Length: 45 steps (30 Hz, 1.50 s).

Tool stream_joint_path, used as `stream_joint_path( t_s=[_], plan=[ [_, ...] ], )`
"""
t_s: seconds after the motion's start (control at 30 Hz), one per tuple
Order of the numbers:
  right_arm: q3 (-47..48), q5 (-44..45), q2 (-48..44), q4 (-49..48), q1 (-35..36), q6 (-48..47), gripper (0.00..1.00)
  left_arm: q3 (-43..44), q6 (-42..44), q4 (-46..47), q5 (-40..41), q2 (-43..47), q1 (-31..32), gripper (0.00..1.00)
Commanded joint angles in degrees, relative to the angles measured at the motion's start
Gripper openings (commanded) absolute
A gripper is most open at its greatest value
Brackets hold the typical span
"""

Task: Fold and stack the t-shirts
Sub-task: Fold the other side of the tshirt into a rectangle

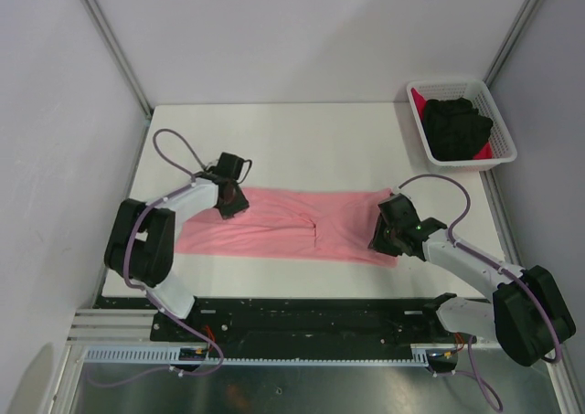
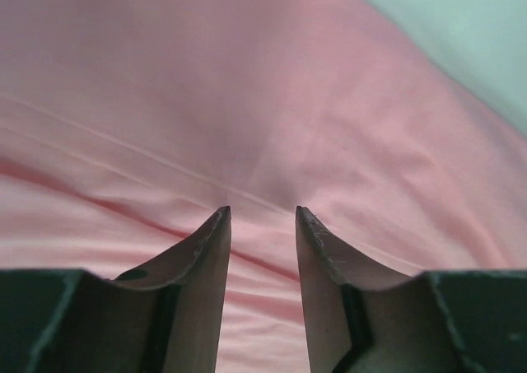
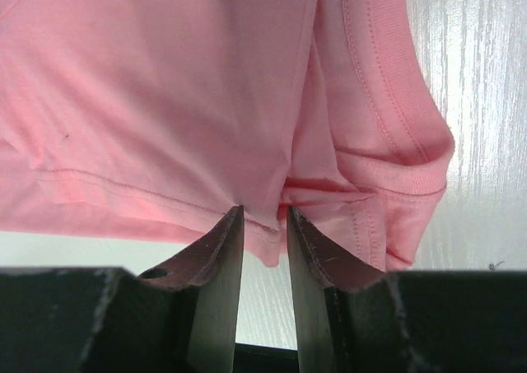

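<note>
The salmon-pink cotton t-shirt (image 1: 292, 222) lies folded into a long narrow band across the flat white table (image 1: 302, 140). It is well apart from the white plastic lattice basket (image 1: 448, 82), nearer to the arm bases and to its left in the overhead view. The end of the band closer to the basket is bunched and lifted. There the right gripper (image 1: 384, 236) is clenched on the shirt. In the right wrist view its two dark fingers (image 3: 226, 249) pinch a stitched hem fold of the pink cloth (image 3: 165, 85), with a ribbed edge hanging just beside them.

At the end of the band farthest from the basket, the left gripper (image 1: 230, 199) is over the cloth. In the left wrist view its fingers (image 2: 216, 241) stand apart, released, with nothing caught between them and smooth pink fabric (image 2: 247, 101) filling the view beyond.

Inside the basket sits a crumpled black t-shirt (image 1: 454, 126). A bright red t-shirt (image 1: 419, 97) shows beneath it at the basket's far corner and along its right side. The basket itself stands at the table's far right corner.
</note>
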<state>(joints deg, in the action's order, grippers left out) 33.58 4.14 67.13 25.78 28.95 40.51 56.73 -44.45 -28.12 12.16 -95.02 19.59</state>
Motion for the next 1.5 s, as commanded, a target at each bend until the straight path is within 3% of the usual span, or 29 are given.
stream_joint_path(
  t_s=[0.0, 0.23, 0.53, 1.1, 1.47],
  plan=[
    [-0.10, 0.92, -0.73, -0.54, -0.44, -0.75, 0.32, -2.06, 1.58, -1.23, 1.43, 5.30, -6.30, 0.42],
    [-0.75, 1.30, -1.61, -0.51, -0.60, -1.18, 0.32, -4.11, 3.56, -2.71, 2.27, 7.75, -16.58, 0.40],
    [-2.03, -0.03, -2.22, -1.90, -1.07, -1.84, 0.32, -1.34, 3.89, -4.06, 3.86, 4.40, -22.53, 0.39],
    [-3.08, -1.38, -1.42, -3.69, -1.50, -2.32, 0.32, 3.80, 5.09, -3.92, 4.21, -0.27, -25.39, 0.38],
    [-3.16, -1.24, -1.65, -3.23, -1.70, -2.54, 0.32, 4.04, 4.68, -4.04, 4.84, -1.80, -25.40, 0.30]
  ],
)
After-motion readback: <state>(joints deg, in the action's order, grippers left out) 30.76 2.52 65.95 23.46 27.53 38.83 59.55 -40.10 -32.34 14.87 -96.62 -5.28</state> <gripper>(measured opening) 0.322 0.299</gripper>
